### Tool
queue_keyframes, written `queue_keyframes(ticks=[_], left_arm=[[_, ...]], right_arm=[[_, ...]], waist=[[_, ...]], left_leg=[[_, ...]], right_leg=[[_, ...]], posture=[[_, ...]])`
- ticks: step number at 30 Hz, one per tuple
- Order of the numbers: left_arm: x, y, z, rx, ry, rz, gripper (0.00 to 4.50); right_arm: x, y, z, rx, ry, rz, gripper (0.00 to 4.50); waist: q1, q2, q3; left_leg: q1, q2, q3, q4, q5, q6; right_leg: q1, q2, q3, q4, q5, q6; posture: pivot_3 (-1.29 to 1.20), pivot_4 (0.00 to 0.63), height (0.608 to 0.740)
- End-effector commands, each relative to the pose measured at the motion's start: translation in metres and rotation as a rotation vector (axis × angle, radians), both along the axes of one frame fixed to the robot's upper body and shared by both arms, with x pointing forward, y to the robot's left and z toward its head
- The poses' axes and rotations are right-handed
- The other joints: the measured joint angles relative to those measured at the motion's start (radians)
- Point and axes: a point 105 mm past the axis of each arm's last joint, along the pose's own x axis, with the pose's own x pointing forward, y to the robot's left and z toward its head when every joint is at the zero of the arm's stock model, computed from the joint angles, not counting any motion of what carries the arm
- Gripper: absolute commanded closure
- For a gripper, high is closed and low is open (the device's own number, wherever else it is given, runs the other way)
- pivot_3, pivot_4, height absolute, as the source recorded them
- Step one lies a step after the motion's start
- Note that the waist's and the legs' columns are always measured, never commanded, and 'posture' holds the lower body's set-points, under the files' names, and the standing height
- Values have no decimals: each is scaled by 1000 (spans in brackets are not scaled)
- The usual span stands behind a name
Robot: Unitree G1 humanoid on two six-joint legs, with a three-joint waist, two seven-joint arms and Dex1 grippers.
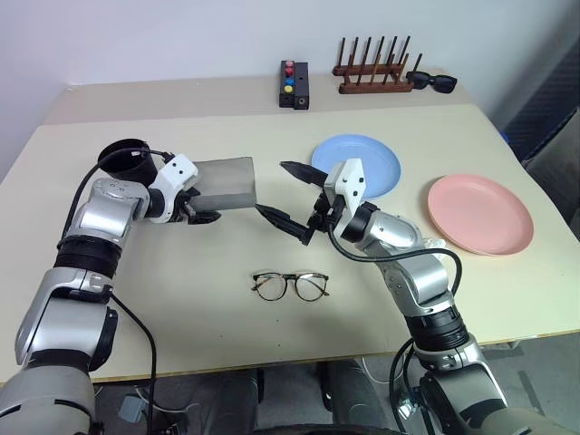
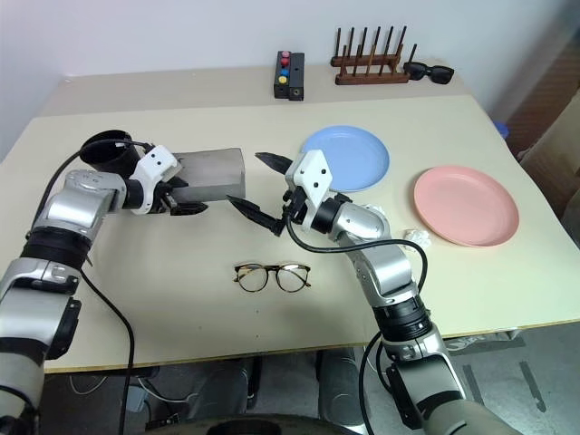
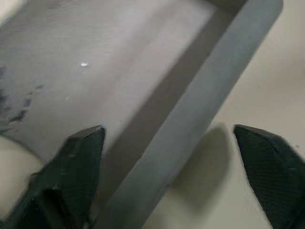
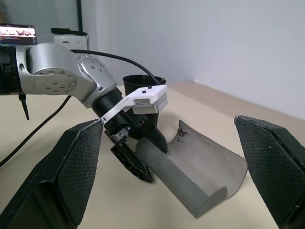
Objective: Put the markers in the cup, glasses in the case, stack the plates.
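Note:
The grey case (image 1: 228, 181) lies open on the table beside the black cup (image 1: 127, 159). My left gripper (image 1: 198, 207) is open at the case's left end, one finger over the inside of the case (image 3: 71, 62) and one outside its wall. My right gripper (image 1: 288, 196) hovers wide open just right of the case, holding nothing and pointing at it. The wire-rimmed glasses (image 1: 290, 285) lie unfolded on the table nearer the front edge. The light blue plate (image 1: 372, 156) and the pink plate (image 1: 478, 214) sit apart at the right. The markers are out of view.
At the back edge stand a black box with coloured buttons (image 1: 293, 84), a wooden peg rack (image 1: 373, 74) and black sunglasses (image 1: 433, 82). A small crumpled white scrap (image 2: 417, 236) lies by the pink plate.

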Motion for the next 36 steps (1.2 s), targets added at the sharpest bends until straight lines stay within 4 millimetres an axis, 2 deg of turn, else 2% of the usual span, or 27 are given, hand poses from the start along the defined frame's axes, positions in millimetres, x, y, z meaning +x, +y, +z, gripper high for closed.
queue_keyframes(ticks=[1,4,6,10,14,22,29,36], left_arm=[[-1,-2,5,-12,-11,-26,2180],[-5,-8,6,-37,-23,-65,3705],[-9,-13,9,-58,-44,-103,4474],[-22,-26,14,-121,-64,-188,4474],[-44,-39,15,-145,-60,-312,4474],[-82,-49,5,-33,-15,-523,4474],[-94,-57,3,27,0,-616,4474],[-94,-54,-5,64,27,-613,4474]], right_arm=[[-7,2,13,23,-51,16,0],[-7,3,13,23,-49,20,0],[-7,3,13,22,-48,22,0],[-6,2,13,19,-49,22,0],[-3,-1,14,11,-57,13,0],[-2,-7,13,-10,-58,5,0],[-11,-9,1,-63,-18,59,0],[-14,-12,-5,-93,-3,64,0]], waist=[[1,0,0],[1,0,0],[1,0,0],[1,0,0],[1,0,0],[2,0,0],[3,1,0],[1,1,0]], left_leg=[[0,0,0,0,0,0],[0,0,0,0,0,0],[0,0,0,0,0,0],[0,0,0,0,0,0],[0,0,0,0,0,0],[0,0,0,0,0,0],[0,0,0,0,0,0],[0,0,0,0,0,0]], right_leg=[[0,0,0,0,0,0],[0,0,0,0,0,0],[0,0,0,0,0,0],[0,0,0,0,0,0],[0,0,0,0,0,0],[0,0,0,0,0,0],[0,0,0,0,0,0],[0,0,0,0,0,0]], posture=[[0,150,739],[0,150,739],[0,150,739],[0,150,739],[0,150,739],[0,150,739],[0,150,739],[0,150,739]])
